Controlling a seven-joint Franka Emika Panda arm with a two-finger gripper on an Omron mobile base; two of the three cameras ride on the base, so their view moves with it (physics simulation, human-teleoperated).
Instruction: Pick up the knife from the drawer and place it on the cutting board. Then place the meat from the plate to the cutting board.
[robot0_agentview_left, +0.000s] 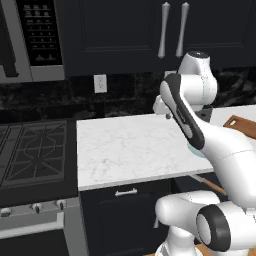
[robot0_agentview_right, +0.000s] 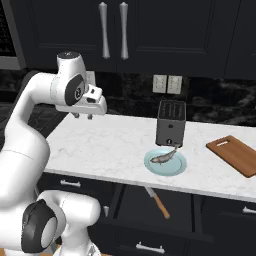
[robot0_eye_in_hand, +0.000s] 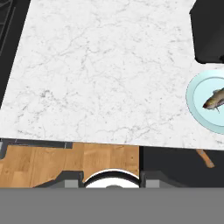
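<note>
Knife (robot0_agentview_right: 158, 201), slim, silver-grey blade w/ thin brown wooden handle, lies loose in the wide shallow black drawer (robot0_agentview_right: 150, 200), which stands pulled out below the counter edge, well below and to the right of the gripper (robot0_agentview_right: 82, 116). In the hand view just the brown handle end pokes out under the counter lip, upper right of the fingertips. Knife sits at a slant, handle toward the robot, prob. so it can be taken from above.

Gripper hangs high over the bare white marble counter (robot0_agentview_right: 110, 142), apart from everything, nothing betw. the fingers. The fingers stand wide apart: tips show at the bottom edge of the hand view, a wide gap between them.

Round shallow pale blue-green plate (robot0_agentview_right: 165, 162), glossy, sits near the counter's front edge, off to the gripper's right, just in front of the boxy black toaster (robot0_agentview_right: 170, 123). Small grey-brown fish-shaped meat (robot0_agentview_right: 165, 158) w/ tapered ends rests on it, untouched. Flat reddish-brown wooden cutting board (robot0_agentview_right: 236, 154), rounded corners, lies farthest right, well apart from the hand, nothing on it yet.

Judgement: first step not yet done; the arm must go right and down to reach into the drawer.
</note>
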